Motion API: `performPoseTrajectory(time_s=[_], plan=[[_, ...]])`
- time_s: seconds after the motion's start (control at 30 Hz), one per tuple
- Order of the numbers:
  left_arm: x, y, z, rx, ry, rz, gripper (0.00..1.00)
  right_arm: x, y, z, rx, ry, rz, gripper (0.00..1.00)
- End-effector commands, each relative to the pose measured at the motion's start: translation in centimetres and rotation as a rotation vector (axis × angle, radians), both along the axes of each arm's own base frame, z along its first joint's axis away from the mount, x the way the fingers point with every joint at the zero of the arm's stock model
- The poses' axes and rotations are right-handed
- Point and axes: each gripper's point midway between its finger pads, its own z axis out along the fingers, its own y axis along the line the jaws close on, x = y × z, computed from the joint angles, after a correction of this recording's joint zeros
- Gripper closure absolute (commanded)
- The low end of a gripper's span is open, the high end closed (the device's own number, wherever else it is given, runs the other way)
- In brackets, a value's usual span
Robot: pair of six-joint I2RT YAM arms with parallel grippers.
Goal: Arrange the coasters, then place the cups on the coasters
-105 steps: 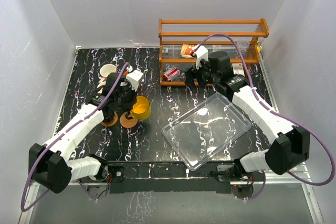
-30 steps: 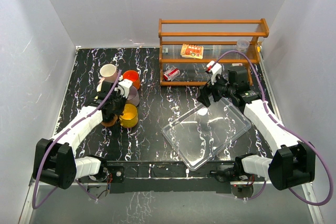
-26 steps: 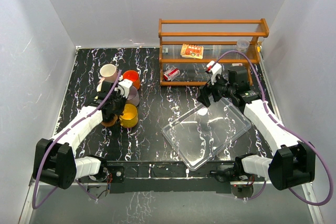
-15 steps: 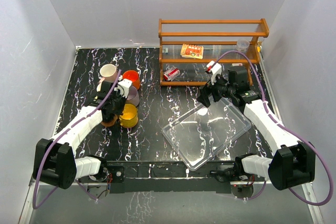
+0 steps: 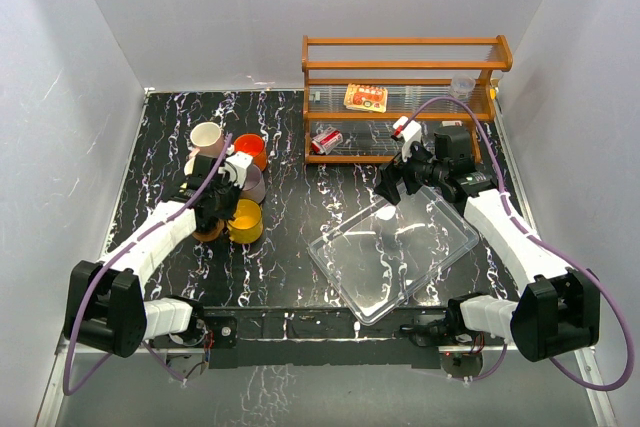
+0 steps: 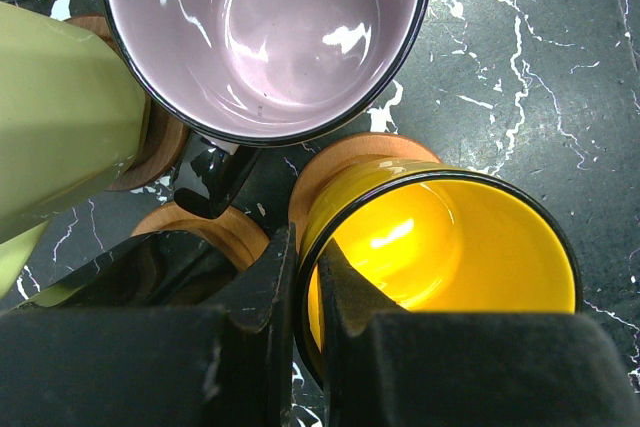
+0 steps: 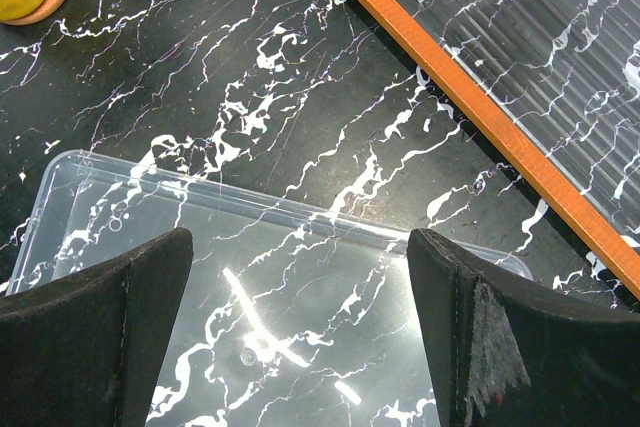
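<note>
The yellow cup [image 6: 440, 247] is glossy, its coaster [image 6: 350, 152] smooth wood, the tray [image 7: 300, 277] clear shiny plastic, the rack [image 7: 480, 115] wooden.

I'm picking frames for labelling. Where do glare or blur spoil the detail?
Left wrist: white highlights inside the mauve cup, a bright glow in the yellow cup, dark jaws soft at the bottom. Right wrist: glare streaks on the clear tray. Top external: evenly lit, mostly sharp.
</note>
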Motion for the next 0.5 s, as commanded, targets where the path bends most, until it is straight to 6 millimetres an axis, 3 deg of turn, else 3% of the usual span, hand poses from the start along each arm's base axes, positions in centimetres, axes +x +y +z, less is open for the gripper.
performPoseTrajectory(time_s=[0.0, 0.47], plan=[[0.53, -0.22, 0.96, -0.022, -0.049, -0.013, 0.94, 0.42, 0.12, 0.75, 0.005, -0.042, 0.016, 0.12], [0.75, 0.08, 1.32, -0.008, -0.07, -0.008, 0.8, 0.36, 0.17, 0.71, 0.006, -0.04, 0.021, 0.11]])
